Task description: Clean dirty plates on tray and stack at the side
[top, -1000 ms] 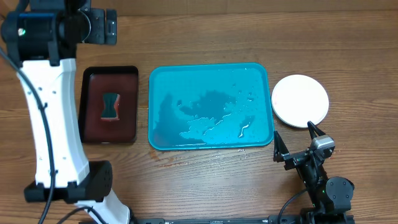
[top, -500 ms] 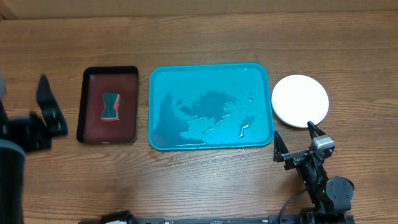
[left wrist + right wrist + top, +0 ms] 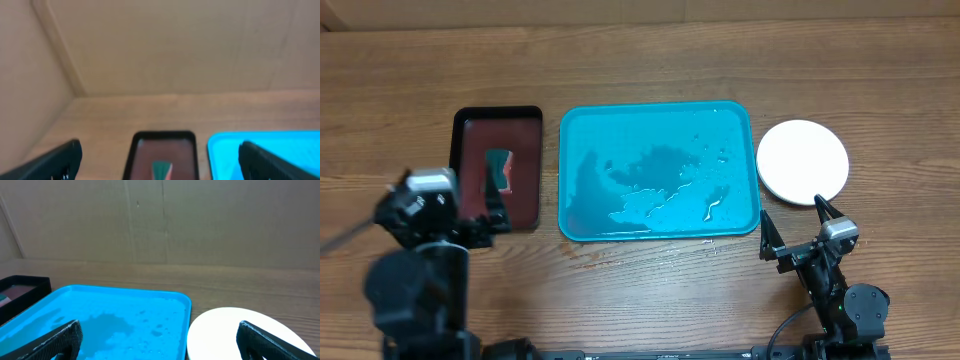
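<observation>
tray (image 3: pixel 588 128): wet, no plates on it
plates (image 3: pixel 803 160): at the side, only white visible
left gripper (image 3: pixel 160 146): fingers apart, empty
right gripper (image 3: pixel 159 327): fingers apart, empty
remaining: seemingly nothing

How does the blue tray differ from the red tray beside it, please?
The blue tray is clearly larger than the red tray. The blue tray is one colour throughout, while the red tray has a black rim. The blue tray holds only patches of water, while the red tray holds a sponge. Both are rectangular with rounded corners and lie flat on the table.
</observation>
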You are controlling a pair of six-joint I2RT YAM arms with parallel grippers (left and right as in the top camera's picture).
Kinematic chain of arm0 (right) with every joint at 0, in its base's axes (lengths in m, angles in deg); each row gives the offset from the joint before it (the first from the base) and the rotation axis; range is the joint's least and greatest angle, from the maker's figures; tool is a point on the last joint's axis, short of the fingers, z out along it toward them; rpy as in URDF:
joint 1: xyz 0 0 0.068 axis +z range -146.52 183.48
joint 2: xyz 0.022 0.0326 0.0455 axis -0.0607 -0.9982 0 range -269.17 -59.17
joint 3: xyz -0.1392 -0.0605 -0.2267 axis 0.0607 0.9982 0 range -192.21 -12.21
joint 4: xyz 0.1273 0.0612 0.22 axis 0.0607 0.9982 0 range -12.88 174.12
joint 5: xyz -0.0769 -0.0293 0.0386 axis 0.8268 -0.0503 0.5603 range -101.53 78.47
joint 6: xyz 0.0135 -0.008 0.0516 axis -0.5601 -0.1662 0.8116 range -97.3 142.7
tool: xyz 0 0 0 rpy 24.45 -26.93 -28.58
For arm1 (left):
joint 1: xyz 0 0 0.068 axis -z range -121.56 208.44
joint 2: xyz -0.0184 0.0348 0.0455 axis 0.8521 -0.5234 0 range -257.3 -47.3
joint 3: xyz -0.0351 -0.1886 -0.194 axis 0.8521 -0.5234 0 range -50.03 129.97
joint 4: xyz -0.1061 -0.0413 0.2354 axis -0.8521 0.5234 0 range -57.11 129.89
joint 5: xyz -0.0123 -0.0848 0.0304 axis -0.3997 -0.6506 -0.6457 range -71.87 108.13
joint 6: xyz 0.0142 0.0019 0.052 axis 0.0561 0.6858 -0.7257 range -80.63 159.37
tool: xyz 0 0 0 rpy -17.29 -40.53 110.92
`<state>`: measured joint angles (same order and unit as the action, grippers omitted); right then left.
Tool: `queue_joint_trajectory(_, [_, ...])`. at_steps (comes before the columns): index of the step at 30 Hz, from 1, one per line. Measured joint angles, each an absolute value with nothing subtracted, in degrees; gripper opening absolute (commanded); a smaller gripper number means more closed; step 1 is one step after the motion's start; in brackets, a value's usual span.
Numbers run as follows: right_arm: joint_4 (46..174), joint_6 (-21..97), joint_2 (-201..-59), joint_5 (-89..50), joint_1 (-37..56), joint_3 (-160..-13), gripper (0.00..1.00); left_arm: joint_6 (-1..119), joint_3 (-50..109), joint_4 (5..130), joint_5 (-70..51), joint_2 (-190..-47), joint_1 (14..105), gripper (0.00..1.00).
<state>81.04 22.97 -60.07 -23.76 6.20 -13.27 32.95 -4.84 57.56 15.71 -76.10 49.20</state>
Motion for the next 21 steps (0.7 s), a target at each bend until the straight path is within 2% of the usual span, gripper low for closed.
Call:
queue_joint_trajectory(10, [81.07, 22.99, -60.07, -23.76, 6.20, -13.27, 1.00, 32.95, -34.37, 30.59, 14.25, -62.13, 53.99, 1.00])
queue_joint_trajectory(15, [81.09, 23.06, -60.07, -23.76, 6.20, -13.27, 1.00, 32.95, -42.58, 26.55, 14.23, -55.33, 54.41, 1.00])
queue_joint_trajectory(21, [81.02, 23.08, -60.07, -23.74, 6.20, -13.27, 1.00, 32.95, -48.68, 28.53, 14.25, -50.22, 55.08, 1.00])
